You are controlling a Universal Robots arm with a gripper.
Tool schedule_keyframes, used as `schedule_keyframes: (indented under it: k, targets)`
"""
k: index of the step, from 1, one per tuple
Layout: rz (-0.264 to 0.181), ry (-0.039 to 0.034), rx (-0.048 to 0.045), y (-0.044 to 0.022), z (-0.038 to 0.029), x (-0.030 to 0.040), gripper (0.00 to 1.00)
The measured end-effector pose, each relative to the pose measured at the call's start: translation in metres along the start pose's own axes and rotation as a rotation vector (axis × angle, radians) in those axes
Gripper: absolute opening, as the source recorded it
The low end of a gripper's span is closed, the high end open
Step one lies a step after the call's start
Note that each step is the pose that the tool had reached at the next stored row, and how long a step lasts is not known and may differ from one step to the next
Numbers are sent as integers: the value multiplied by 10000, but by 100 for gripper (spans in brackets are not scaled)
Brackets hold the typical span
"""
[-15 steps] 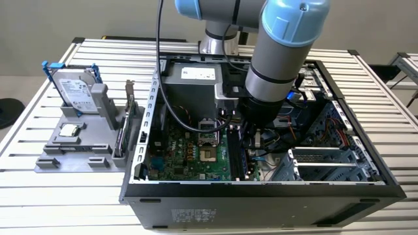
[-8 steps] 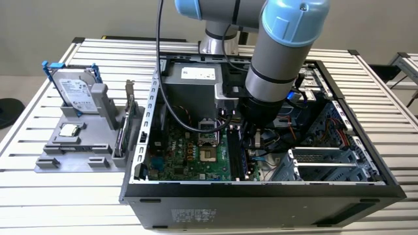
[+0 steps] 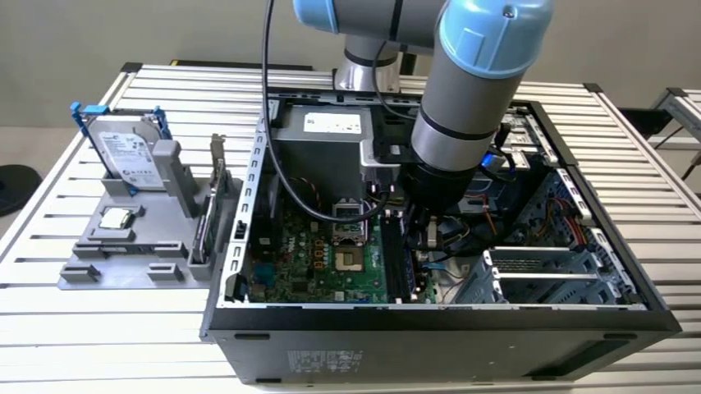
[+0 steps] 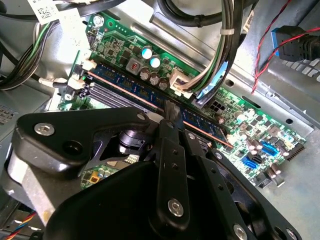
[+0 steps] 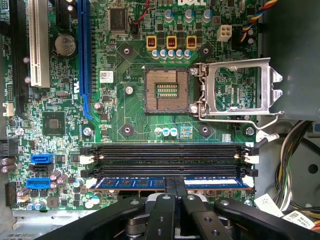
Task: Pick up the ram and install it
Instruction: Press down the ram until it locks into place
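The ram point(image 5: 131, 182) is a blue stick with a pale label, standing in a memory slot on the green motherboard point(image 5: 125, 120) inside the open computer case point(image 3: 438, 316). My gripper point(image 5: 176, 187) is down over the middle of the stick, its black fingers point(image 5: 166, 201) closed on either side of it. In the second wrist view the ram point(image 4: 125, 85) runs along the slot with its copper edge showing, and the gripper point(image 4: 170, 112) meets it at mid-length. In the exterior view the gripper point(image 3: 425, 238) reaches into the case beside the ram point(image 3: 408, 264).
Three empty black memory slots point(image 5: 170, 150) lie beside the ram. The processor socket point(image 5: 167, 90) stands open with its metal frame point(image 5: 240, 87) lifted. Cable bundles point(image 4: 220, 50) hang close to the gripper. A grey fixture point(image 3: 131, 246) outside the case holds a hard drive point(image 3: 126, 152) and a silver processor chip point(image 3: 115, 217).
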State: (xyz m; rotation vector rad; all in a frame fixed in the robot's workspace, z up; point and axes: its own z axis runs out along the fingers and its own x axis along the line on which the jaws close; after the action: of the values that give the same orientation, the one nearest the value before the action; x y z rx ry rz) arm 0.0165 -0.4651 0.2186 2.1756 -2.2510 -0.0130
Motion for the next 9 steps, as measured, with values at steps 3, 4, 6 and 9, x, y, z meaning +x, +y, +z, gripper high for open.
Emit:
schedule_keyframes:
  k: [3,4,6,9]
  targets:
    - [0,0,0,0,0,0,0]
    - [0,0,-1,0,0,0,0]
    - [0,0,-1,0,0,0,0]
    - [-1,4,-3,0,15,1,0]
